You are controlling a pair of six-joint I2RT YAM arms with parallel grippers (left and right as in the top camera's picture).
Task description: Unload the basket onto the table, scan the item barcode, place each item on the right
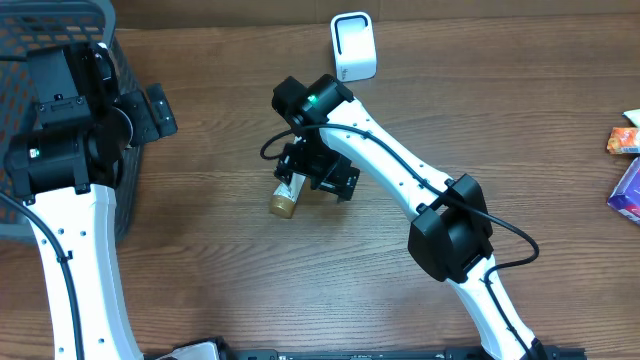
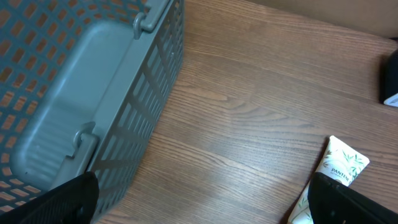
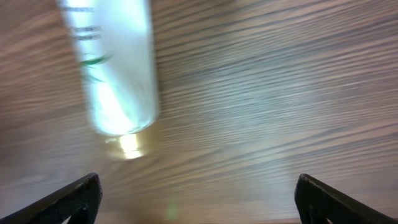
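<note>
A white, soft plastic tube with a green leaf print and a round gold cap (image 1: 285,202) lies flat near the middle of the brown wood-grain table (image 1: 220,270). Its cap points toward the robot's side. The right gripper (image 1: 322,178) hangs just over the tube's upper end and hides part of it from overhead. In the right wrist view its black fingertips (image 3: 68,199) sit at the bottom corners, spread wide with only bare streaked wood between them. The tube there is blurred, glossy and cylindrical, and lies ahead and to the left, clear of both fingers.

The left gripper (image 2: 205,208) is likewise spread wide and holds nothing. It hovers by the wall of a grey plastic lattice basket (image 2: 112,93), which has a moulded grid and a smooth rounded rim with small clips. That view also catches the tube's flat crimped end.

A white, rounded, glossy scanner block (image 1: 353,46) stands at the far edge, well apart from the tube. An orange packet (image 1: 624,141) and a purple box (image 1: 628,192) lie at the right edge.
</note>
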